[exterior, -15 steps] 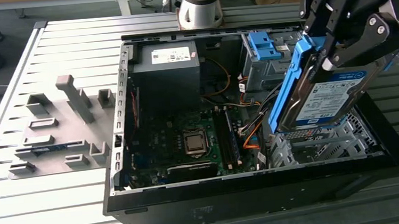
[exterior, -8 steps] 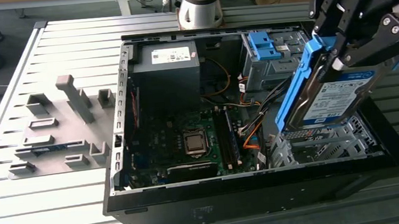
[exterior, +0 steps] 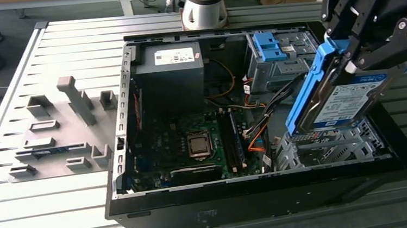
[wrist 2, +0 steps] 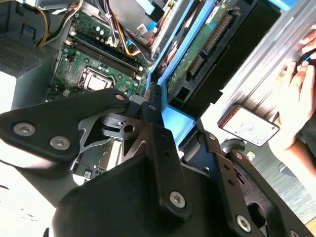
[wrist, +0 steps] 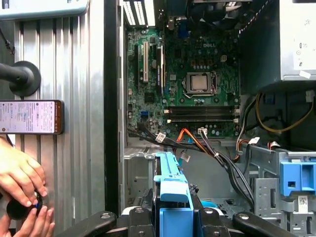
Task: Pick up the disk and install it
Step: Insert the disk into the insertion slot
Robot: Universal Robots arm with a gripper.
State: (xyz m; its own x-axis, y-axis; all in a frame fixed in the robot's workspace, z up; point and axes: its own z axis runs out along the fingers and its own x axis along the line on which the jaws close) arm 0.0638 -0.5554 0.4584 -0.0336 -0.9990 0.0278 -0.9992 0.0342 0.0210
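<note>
The disk (exterior: pixel 349 101) is a silver-grey drive with a white-and-blue label and blue rails. It hangs tilted on edge over the metal drive cage (exterior: pixel 330 146) at the front right corner of the open computer case (exterior: pixel 268 193). My gripper (exterior: pixel 352 61) is shut on its upper end, black fingers on either side. In the second wrist view the disk's blue rail (wrist 2: pixel 174 122) and green circuit side run away from the gripper (wrist 2: pixel 148 114). The first wrist view has the blue rail (wrist: pixel 170 183) rising between the gripper's fingers (wrist: pixel 173 218) above the cage.
Inside the case lie the motherboard (exterior: pixel 191 142), a silver-grey power supply box (exterior: pixel 170 73), loose cables and a bare blue bracket (exterior: pixel 269 46) in the rear bay. A grey fixture plate (exterior: pixel 59 131) sits on the table. A person's hands (wrist: pixel 19 182) and a phone (wrist: pixel 29 117) rest beside the case.
</note>
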